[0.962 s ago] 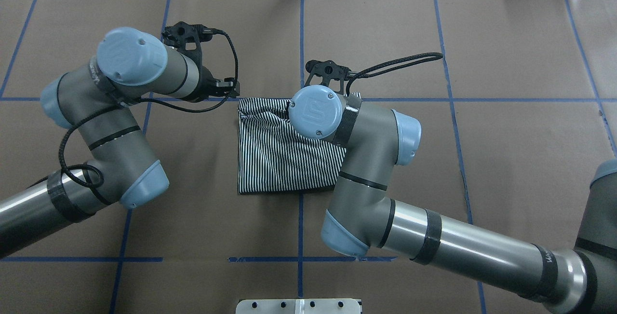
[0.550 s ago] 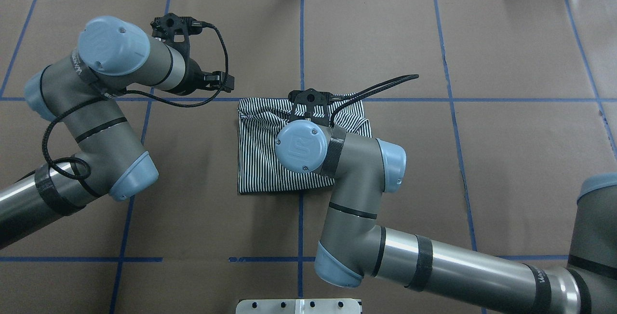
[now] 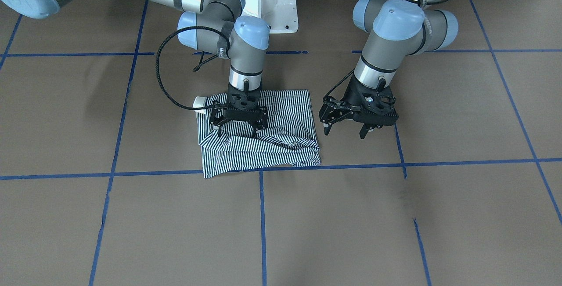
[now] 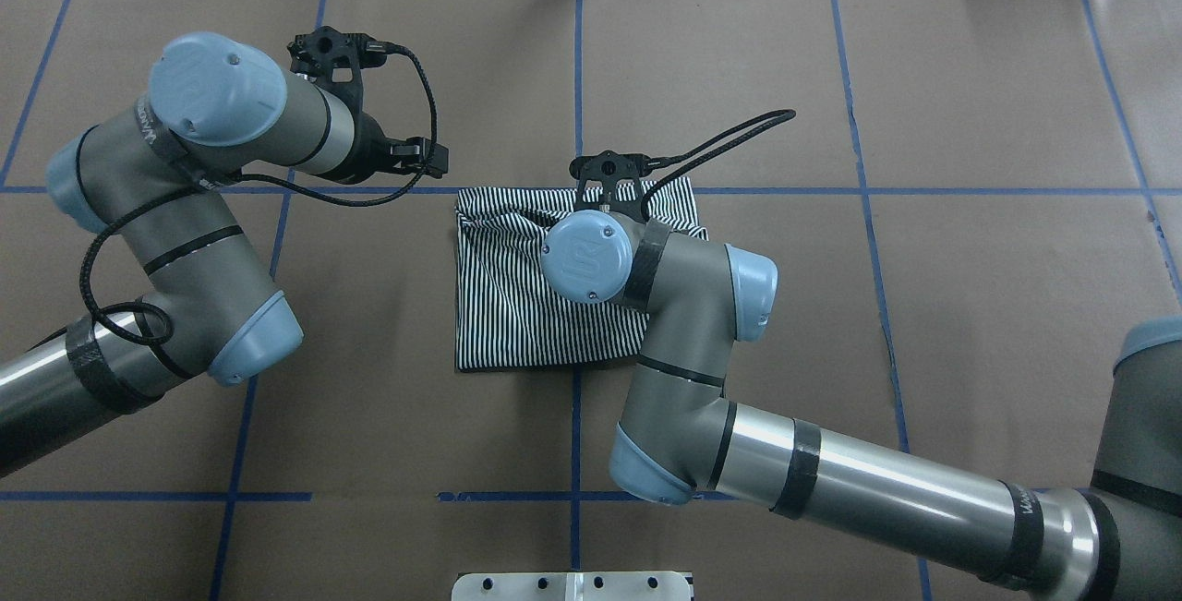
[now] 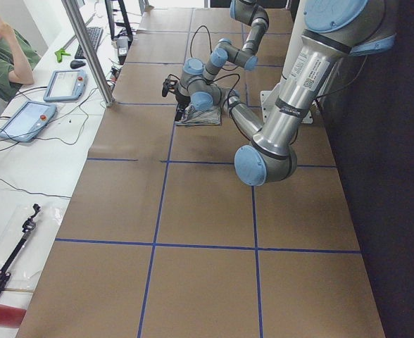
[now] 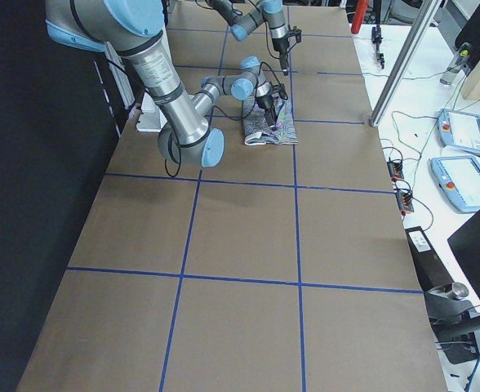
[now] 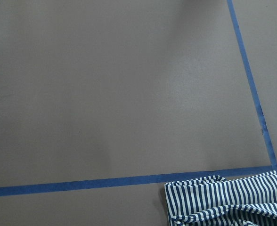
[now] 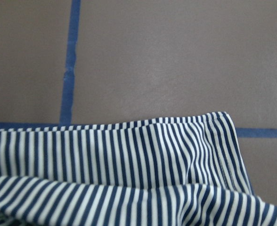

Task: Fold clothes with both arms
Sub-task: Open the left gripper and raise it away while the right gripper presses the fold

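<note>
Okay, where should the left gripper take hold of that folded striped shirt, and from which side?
Probably the rumpled corner of the navy-and-white striped folded shirt nearest the black left gripper. The cloth bunches into raised ridges there, so open jaws coming down from the robot's left could pinch one; elsewhere it lies flatter, and the black right gripper stands over the other part.

Showed soft creased cloth on shirt (image 3: 263,154), matt brown paper over desk (image 3: 395,224), glossy metal along right arm (image 4: 877,481).
</note>
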Action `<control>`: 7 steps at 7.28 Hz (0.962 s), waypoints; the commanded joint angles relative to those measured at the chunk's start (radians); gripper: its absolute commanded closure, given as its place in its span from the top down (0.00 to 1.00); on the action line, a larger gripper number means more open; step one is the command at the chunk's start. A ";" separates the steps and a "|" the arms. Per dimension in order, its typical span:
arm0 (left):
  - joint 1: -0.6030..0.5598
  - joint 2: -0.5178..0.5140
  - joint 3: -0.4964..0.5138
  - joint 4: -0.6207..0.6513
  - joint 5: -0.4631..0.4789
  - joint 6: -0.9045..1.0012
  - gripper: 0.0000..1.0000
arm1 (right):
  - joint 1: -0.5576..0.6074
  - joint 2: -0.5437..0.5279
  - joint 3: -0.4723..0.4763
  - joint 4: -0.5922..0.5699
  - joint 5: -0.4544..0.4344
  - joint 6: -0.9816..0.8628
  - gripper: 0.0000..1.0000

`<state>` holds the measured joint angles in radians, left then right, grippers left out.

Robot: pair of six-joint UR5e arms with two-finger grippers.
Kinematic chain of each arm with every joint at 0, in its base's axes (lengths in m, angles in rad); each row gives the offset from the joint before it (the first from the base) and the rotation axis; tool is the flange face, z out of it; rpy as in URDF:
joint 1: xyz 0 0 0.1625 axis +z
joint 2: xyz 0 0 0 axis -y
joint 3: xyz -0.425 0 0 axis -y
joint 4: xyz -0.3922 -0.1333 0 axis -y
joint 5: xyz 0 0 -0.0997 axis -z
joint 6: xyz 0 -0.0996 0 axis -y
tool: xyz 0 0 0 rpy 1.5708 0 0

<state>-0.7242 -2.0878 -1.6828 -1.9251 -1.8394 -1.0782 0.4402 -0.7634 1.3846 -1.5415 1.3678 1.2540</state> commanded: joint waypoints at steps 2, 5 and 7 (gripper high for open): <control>0.002 0.000 -0.002 0.000 0.000 -0.031 1.00 | 0.151 0.039 -0.163 0.007 0.002 -0.185 1.00; 0.005 0.000 -0.002 -0.002 -0.001 -0.045 1.00 | 0.254 0.044 -0.183 0.110 0.138 -0.295 1.00; 0.005 0.000 0.000 -0.009 -0.001 -0.043 1.00 | 0.247 0.042 -0.115 0.139 0.238 -0.224 1.00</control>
<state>-0.7196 -2.0878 -1.6835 -1.9284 -1.8407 -1.1214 0.6867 -0.7190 1.2231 -1.4216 1.5345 0.9847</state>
